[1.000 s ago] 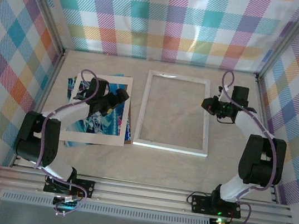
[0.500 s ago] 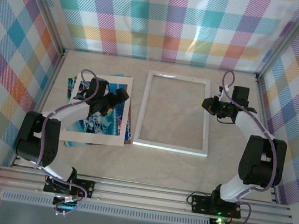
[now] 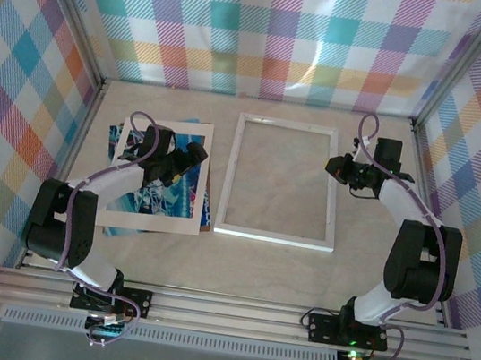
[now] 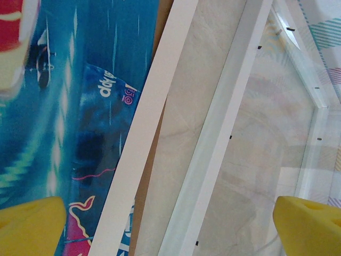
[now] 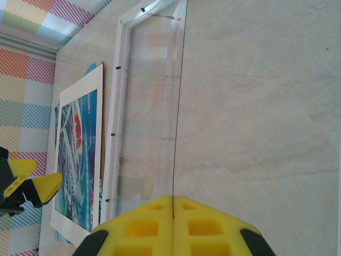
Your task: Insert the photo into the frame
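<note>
Now: right gripper (image 3: pixel 334 169) pinches clear sheet, left gripper (image 3: pixel 188 156) open

Right pads clamp the clear sheet's edge; table (image 3: pixel 254 273) shows through it. Left hovers, fingers spread wide, over the photo (image 3: pixel 165 198) under a cream mat (image 3: pixel 148 221), left of the frame.

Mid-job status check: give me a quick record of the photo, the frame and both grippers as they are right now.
photo: on the table left of the frame, under the cream mat, showing through its window
frame: at table centre, nothing in it
left gripper: open, above the mat's right border
right gripper: shut on the clear sheet's edge
photo in frame: not yet
</note>
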`<state>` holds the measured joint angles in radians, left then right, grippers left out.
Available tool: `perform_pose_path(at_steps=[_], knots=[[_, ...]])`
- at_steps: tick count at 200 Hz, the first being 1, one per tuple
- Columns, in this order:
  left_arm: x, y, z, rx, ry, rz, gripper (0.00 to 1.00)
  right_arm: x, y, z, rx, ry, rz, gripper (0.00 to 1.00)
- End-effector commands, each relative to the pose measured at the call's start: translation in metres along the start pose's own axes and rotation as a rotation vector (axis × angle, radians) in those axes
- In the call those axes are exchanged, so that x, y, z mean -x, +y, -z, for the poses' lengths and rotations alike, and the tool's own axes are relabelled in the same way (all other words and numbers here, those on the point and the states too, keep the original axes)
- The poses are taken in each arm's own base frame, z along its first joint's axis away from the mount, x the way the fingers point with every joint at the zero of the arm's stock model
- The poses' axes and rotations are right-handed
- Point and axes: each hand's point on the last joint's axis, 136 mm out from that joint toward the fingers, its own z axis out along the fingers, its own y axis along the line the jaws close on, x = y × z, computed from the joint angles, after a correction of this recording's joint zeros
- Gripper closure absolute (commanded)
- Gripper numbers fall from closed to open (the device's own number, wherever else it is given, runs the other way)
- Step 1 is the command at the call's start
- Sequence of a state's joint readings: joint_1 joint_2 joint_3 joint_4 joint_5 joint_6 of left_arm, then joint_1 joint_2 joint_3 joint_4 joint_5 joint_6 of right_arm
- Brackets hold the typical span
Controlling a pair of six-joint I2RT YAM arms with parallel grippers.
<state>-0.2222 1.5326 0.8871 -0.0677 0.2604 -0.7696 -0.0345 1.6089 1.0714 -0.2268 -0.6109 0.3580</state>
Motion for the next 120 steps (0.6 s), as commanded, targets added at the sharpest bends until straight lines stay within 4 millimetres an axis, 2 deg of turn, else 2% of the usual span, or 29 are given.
perform_pose_path(at_steps=[1,22,73,120], knots=[[-0.002,-0.006,0.000,-0.014,0.001,-0.029,0.00,0.002,0.002,0.005,0.010,-0.006,0.001,1.00],[-0.002,-0.006,-0.001,-0.013,0.001,-0.029,0.00,0.004,0.004,0.003,0.035,-0.006,-0.003,1.00],[-0.004,-0.006,-0.003,-0.019,0.009,-0.024,0.00,-0.001,0.011,-0.019,0.153,0.028,-0.065,1.00],[-0.004,-0.004,-0.001,-0.004,0.006,-0.034,0.00,-0.002,0.006,-0.019,0.124,0.019,-0.076,1.00]])
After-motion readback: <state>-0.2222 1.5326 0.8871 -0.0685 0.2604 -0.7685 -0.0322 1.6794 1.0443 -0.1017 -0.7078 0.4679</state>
